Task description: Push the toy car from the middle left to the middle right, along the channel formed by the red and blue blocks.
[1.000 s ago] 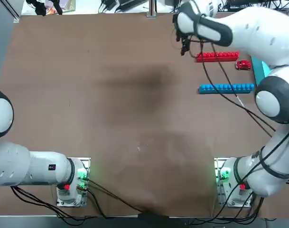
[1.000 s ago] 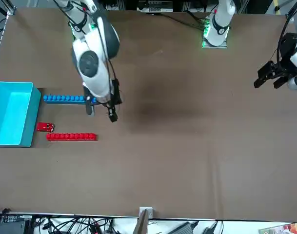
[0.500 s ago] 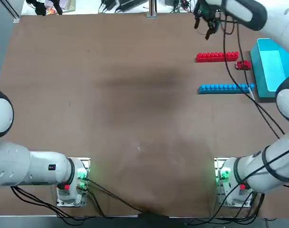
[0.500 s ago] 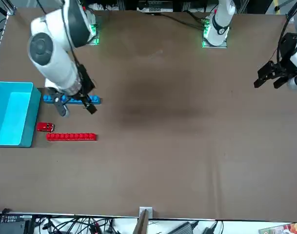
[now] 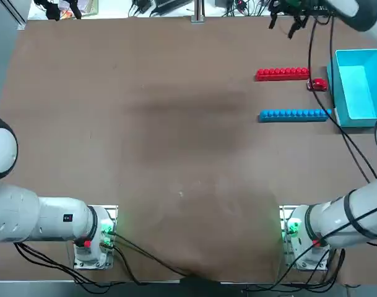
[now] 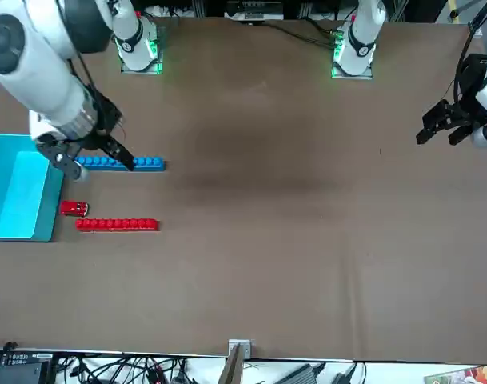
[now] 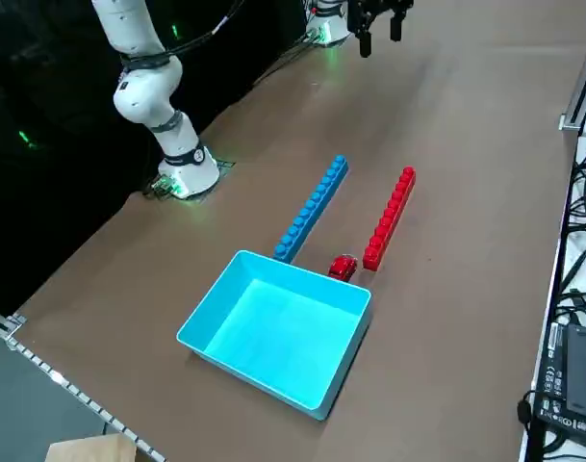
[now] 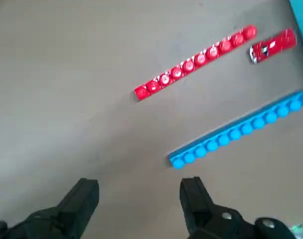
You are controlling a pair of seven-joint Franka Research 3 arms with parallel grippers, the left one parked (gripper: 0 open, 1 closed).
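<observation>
The red block bar (image 5: 283, 73) and the blue block bar (image 5: 294, 114) lie parallel at the table's right, with the bare channel (image 5: 290, 94) between them. Just past the red bar's right end sits the toy car (image 5: 318, 84), close to the light-blue box. My right gripper (image 5: 284, 23) hangs open and empty, raised well above the table, over its far edge in the top view. The wrist view looks down past the gripper (image 8: 139, 199) at the red bar (image 8: 196, 62), the car (image 8: 273, 46) and the blue bar (image 8: 241, 130). From the front, the gripper (image 6: 95, 158) overlaps the blue bar (image 6: 123, 162).
An open light-blue box (image 5: 358, 86) stands at the table's right edge, right beside the car and the bars' ends. Arm cables (image 5: 327, 99) dangle across the bars' right ends in the top view. The brown table (image 5: 176, 154) stretches wide to the left.
My right arm has swung up and toward the far right, away from the red bar's left end, uncovering the box. The car and both bars have not moved.
</observation>
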